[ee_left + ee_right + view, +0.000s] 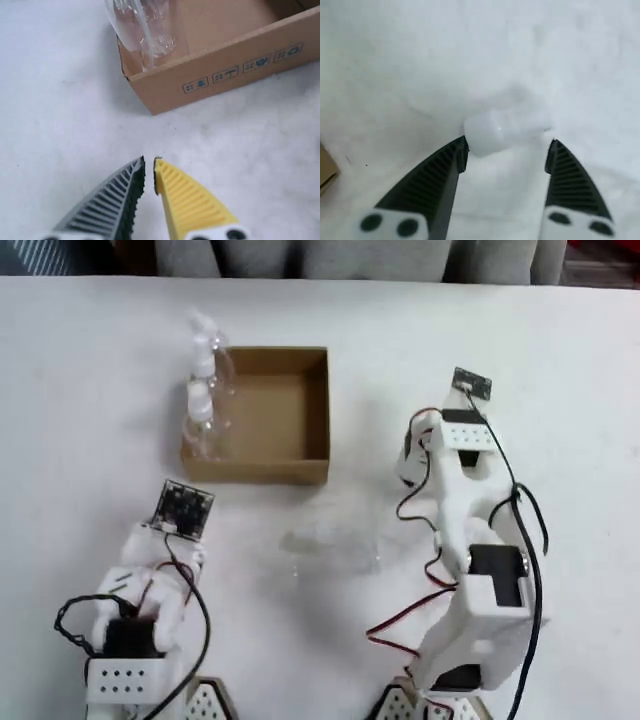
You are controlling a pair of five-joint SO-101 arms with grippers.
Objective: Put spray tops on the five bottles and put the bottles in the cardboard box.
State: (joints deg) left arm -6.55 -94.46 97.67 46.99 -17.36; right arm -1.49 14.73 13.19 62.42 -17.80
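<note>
The cardboard box sat open on the white counter. Two clear bottles with spray tops stood at the box's wall farthest from the right arm. In the left wrist view, the base of one bottle sat inside the box, tight in a corner.

The left fingers, one grey and one yellow, were pressed nearly together with nothing between them. They hung over bare counter just outside that corner of the box.

Well apart from the box, the right fingers were spread wide. A white spray top lay on the counter between their tips, touching or almost touching one tip.

Another clear bottle, faint against the counter, lay on its side near the box's wall that faced the arms.
</note>
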